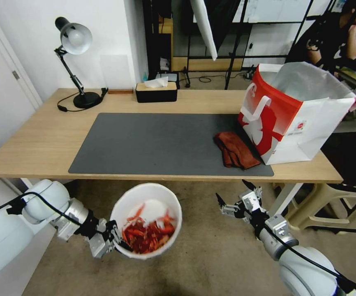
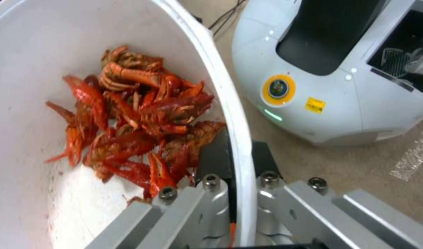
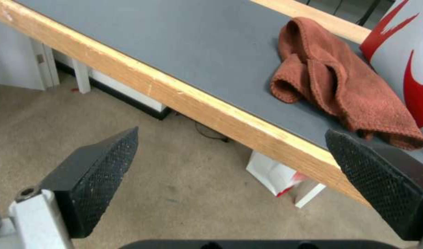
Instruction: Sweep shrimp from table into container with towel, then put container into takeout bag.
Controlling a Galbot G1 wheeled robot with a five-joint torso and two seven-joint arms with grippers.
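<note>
Shrimp [image 1: 147, 235] are gathered in the container [image 1: 146, 220], heaped toward the side nearest the left gripper [image 1: 114, 238], which suggests the bowl is tilted slightly that way. The container is held off the table [image 1: 34, 144], below and in front of its near edge, over the carpet. In the left wrist view the rim is pinched between the jaws, one finger inside the wall by the shrimp [image 2: 138, 117] and one outside; a rim grip of this kind leaves the bowl's mouth free. No shrimp are seen on the grey mat [image 1: 153, 142], so sweeping is judged finished.

Towel [image 1: 235, 149] is lying crumpled on the mat's right end, just beside the takeout bag [image 1: 297, 111], apparently set aside. The bag stands upright at the table's right, mouth open, silvery lining showing, ready to receive the bowl.

Right gripper [image 1: 237, 196] is held below the near table edge, to the right of the bowl, jaws spread wide and empty; in its wrist view the towel [image 3: 340, 86] lies beyond the pads [image 3: 101, 180].

Remaining step, as judged: container to be carried right and lowered into the bag. The one-sided hold with a shifted load could let the bowl tip.
</note>
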